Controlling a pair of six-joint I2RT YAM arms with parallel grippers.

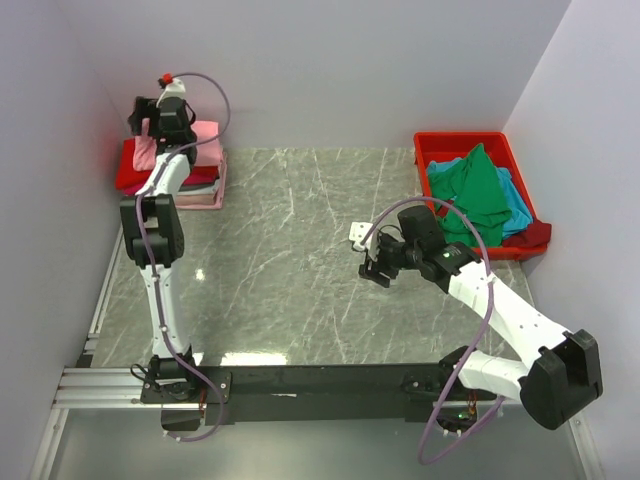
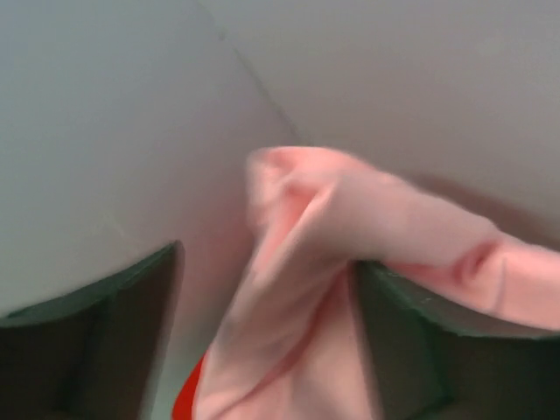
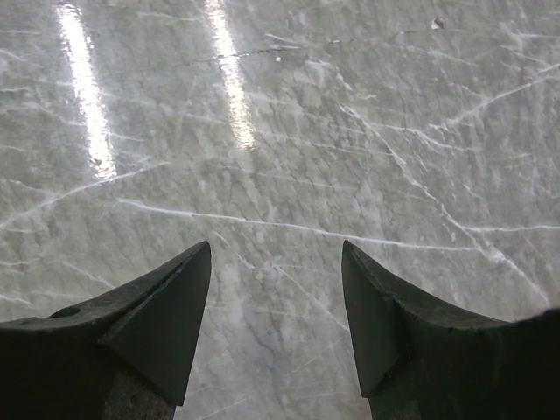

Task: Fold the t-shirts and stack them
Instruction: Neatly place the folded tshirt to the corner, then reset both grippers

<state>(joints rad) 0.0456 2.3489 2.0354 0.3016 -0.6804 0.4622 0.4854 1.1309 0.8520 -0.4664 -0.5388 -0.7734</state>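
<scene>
**Left gripper standing open at the pink shirt on the pile**

The overhead view is showing the left arm [image 1: 158, 215] reaching into the upper left of the frame. There a pile of folded shirts [image 1: 203, 178] is lying on the marble table [image 1: 290, 250], with the pink shirt [image 1: 207, 140] on top. Only the left wrist view is showing the left gripper [image 2: 267, 258] up close. Its fingers [image 2: 96, 332] are standing wide apart and clamping nothing. The pink shirt is bunching up through the middle of the frame, stretching past the finger at lower right and leaving a gap beside the one at lower left. The right gripper [image 3: 276, 254] is hanging open and empty over bare marble, right of centre overhead, well apart from the pile. Only the overhead view is taking in the red bin [image 1: 460, 140] at upper right, with a green shirt [image 1: 475, 190] and a blue shirt [image 1: 518, 210] heaping inside
</scene>
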